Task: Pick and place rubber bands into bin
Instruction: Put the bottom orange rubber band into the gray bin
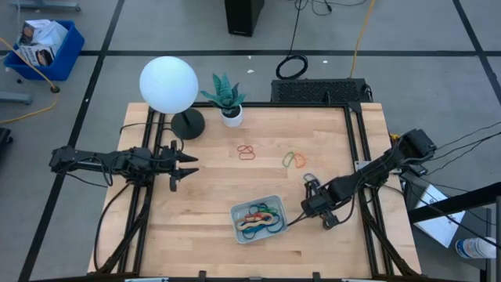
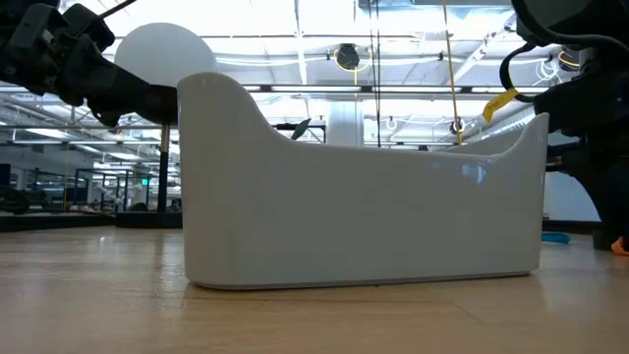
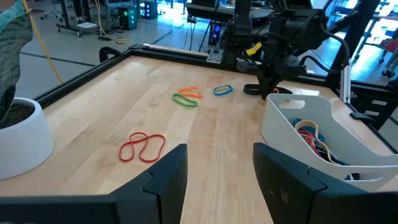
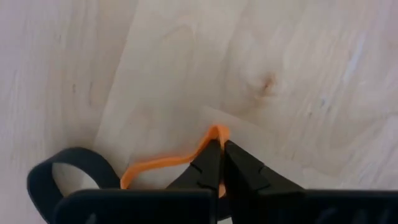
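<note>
Your right gripper (image 4: 219,163) sits low over the surface (image 1: 203,227), just off the bin's (image 1: 237,233) 3 o'clock side, jaws pinched shut on a thin orange rubber band (image 4: 163,163); a black band (image 4: 65,167) lies close beside it. The bin already holds a tangle of coloured bands (image 1: 261,220), while a twisted red band (image 1: 246,152) lies toward 12 o'clock from it and an orange-and-green pair (image 1: 294,160) with a blue one (image 3: 222,90) toward 1 o'clock, all apart from the bin. Your left gripper (image 1: 185,168) waits at the 9 o'clock side of the surface with its jaws partly open, holding nothing. Watch the pinch: it catches only the band's top loop, so the band may slip free on the lift, or drape over the bin wall instead of dropping inside. The black band is near enough to snag and drag along. A low swing toward 9 o'clock could also nudge the light bin. No brand, label or writing can be read anywhere.
</note>
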`<control>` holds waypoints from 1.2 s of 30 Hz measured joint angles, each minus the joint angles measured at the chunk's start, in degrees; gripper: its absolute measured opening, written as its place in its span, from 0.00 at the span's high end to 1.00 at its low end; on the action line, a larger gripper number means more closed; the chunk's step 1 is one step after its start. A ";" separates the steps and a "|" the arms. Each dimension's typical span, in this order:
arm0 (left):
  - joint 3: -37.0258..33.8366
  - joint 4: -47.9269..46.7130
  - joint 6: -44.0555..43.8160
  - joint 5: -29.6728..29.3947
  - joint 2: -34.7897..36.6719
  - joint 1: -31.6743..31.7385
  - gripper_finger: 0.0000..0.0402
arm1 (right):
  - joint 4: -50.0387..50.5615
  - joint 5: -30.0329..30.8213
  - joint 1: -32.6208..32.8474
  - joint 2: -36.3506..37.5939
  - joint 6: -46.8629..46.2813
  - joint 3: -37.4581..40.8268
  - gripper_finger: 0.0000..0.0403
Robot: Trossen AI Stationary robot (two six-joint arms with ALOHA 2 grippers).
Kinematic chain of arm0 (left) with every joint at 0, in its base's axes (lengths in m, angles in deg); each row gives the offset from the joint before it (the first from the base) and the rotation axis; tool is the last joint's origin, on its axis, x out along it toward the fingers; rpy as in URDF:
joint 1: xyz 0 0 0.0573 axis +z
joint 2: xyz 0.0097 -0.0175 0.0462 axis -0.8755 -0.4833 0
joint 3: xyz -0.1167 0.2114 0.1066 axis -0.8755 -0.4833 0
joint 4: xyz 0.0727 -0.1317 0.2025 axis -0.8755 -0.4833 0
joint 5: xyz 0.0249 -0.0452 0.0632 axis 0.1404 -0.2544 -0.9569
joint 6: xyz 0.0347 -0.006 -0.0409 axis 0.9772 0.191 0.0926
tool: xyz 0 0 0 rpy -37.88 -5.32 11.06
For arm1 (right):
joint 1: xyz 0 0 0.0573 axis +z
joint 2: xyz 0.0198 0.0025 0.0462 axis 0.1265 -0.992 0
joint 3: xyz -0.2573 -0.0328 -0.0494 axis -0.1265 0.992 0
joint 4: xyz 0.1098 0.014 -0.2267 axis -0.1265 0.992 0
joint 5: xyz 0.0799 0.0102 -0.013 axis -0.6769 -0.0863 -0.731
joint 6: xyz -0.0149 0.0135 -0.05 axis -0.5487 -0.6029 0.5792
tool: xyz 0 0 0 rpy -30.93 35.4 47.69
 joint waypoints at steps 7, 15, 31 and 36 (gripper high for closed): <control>0.00 0.00 -0.08 0.00 0.00 0.01 0.53 | -0.05 5.24 -0.07 5.93 -5.63 0.40 1.00; 0.00 0.09 -0.07 0.00 0.00 0.01 0.53 | -4.70 20.80 -0.83 20.31 -8.70 0.25 1.00; 0.00 0.13 -0.91 -1.42 0.00 -0.01 0.53 | -47.79 22.90 -7.25 32.22 14.04 -0.46 1.00; 0.00 0.13 -0.92 -1.44 0.02 0.00 0.53 | -48.12 17.28 -10.23 30.54 14.83 -4.68 1.00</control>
